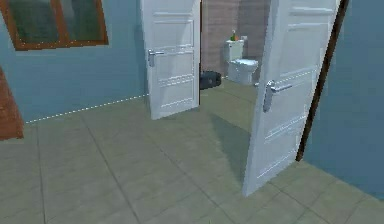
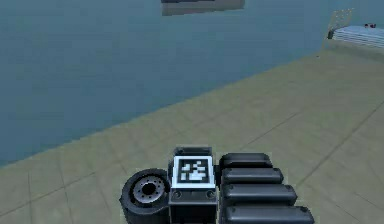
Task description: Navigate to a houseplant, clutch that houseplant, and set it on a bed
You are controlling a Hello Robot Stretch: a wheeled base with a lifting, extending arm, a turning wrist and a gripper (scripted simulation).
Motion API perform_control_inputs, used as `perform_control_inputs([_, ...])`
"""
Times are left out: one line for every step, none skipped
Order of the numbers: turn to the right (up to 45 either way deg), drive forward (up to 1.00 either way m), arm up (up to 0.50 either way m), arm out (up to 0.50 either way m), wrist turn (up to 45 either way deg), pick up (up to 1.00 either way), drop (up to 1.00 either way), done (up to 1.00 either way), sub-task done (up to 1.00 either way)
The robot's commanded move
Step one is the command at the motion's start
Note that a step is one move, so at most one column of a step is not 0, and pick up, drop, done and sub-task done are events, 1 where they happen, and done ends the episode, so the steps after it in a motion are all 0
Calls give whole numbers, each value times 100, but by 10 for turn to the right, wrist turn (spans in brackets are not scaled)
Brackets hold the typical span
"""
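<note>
Where the gripper (image 2: 148, 196) sits by the marker (image 2: 192, 170) | load: cannot tell

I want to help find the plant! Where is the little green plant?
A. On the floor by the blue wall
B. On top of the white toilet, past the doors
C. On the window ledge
B: the small green plant sits on top of the white toilet, seen through the gap between the left door and the right door.
</note>
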Motion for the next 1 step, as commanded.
perform_control_inputs([0,100,0,0,0,0,0,0,0])
